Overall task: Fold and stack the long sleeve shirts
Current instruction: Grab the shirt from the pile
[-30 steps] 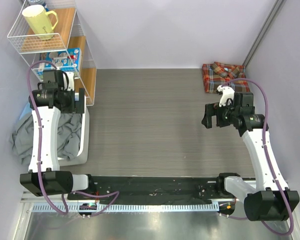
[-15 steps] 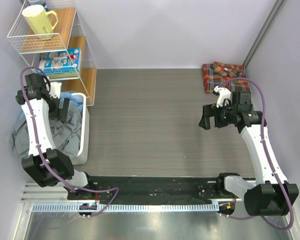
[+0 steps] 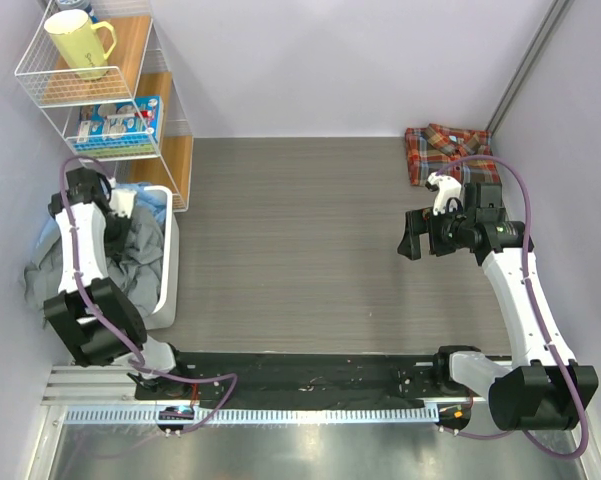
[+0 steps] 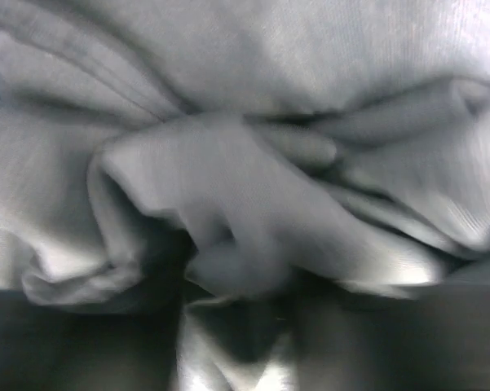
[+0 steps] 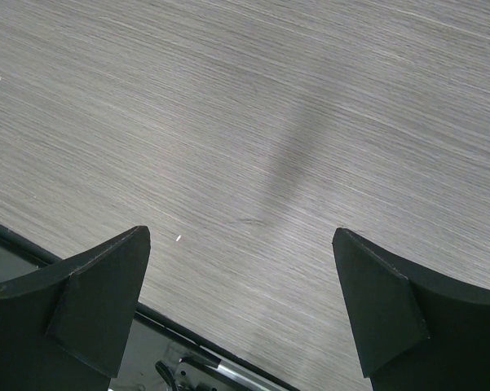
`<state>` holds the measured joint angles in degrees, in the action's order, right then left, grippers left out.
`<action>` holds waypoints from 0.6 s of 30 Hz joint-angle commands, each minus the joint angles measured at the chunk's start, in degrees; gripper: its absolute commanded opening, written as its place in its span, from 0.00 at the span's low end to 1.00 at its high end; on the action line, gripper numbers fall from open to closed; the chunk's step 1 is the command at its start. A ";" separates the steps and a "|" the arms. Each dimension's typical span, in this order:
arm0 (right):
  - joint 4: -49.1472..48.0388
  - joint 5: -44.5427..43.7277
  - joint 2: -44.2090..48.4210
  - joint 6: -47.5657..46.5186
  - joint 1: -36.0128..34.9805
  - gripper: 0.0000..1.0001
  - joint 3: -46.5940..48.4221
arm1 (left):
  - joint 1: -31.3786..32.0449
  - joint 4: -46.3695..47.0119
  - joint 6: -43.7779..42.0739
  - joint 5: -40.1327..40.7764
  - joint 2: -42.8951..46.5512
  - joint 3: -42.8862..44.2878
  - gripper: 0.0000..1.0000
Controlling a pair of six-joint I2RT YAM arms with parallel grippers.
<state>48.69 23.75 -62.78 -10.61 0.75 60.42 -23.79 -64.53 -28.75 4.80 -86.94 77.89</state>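
Left hand [image 3: 118,218], in the overhead view, is sunk nose-down into the grey shirt [image 3: 140,255], which lies heaped in the white bin [image 3: 170,290] at the left edge of the frame. The left arm [image 3: 77,250] is folded steeply, its wrist raised near the wire shelf [image 3: 40,85]. A second ago that arm reached out flatter, with the hand higher up by the shelf; it has since drawn in and dipped down. The right arm [image 3: 515,290] has barely shifted; the right hand [image 3: 412,240] hangs over bare table [image 3: 300,230], fingers spread. The plaid shirt [image 3: 445,150] lies folded in the table's upper right corner. A yellow mug [image 3: 78,42] and a blue-and-white box [image 3: 120,120] stand on the shelf; the box's print is too small to read.

Left wrist view: rumpled, blurred grey shirt [image 4: 245,163] fills most of the frame. The two dark fingers are only a blur along the bottom edge, so I cannot tell whether this hand is spread or pinching cloth.

Right wrist view: the right hand [image 5: 245,309] is wide apart, with only wood-grain table [image 5: 269,122] between its two black fingertips [image 5: 90,301].
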 commanded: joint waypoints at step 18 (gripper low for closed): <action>-1.75 1.56 -1.02 1.21 0.91 1.00 2.86 | 35.29 -6.14 11.51 -27.11 8.55 52.84 0.00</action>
<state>48.51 24.49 -64.14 -10.31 0.89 60.90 4.56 -73.67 -22.87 -18.44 -73.87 120.33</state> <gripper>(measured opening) 0.996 0.033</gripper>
